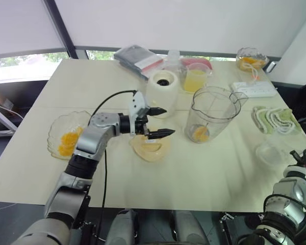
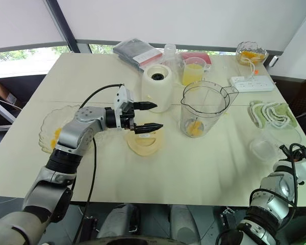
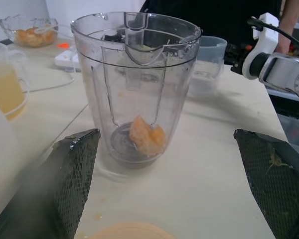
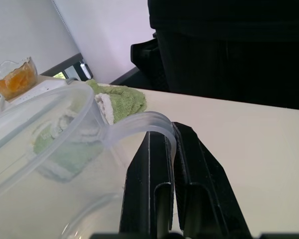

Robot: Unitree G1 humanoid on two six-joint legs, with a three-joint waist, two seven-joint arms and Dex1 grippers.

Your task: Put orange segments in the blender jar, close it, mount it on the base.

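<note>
Clear plastic blender jar [image 1: 212,113] stands upright mid-table, lid off, just right of the cream-white base [image 1: 163,88], the two not touching. One orange segment [image 3: 147,136] lies at the jar bottom on the dark blade. More orange segments [image 1: 68,142] sit in a glass dish [image 1: 56,133] at the table's left side. Left gripper [image 1: 158,122] held level, pointing at the jar, fingers [image 3: 72,174] wide apart, nothing between them; it hangs over a pale round lid [image 1: 151,147]. Right gripper [image 4: 173,164] at the table's right edge, fingers pressed together on the clear handle of an open plastic cup [image 1: 270,152]. Green towel [image 1: 273,119] just beyond it.
</note>
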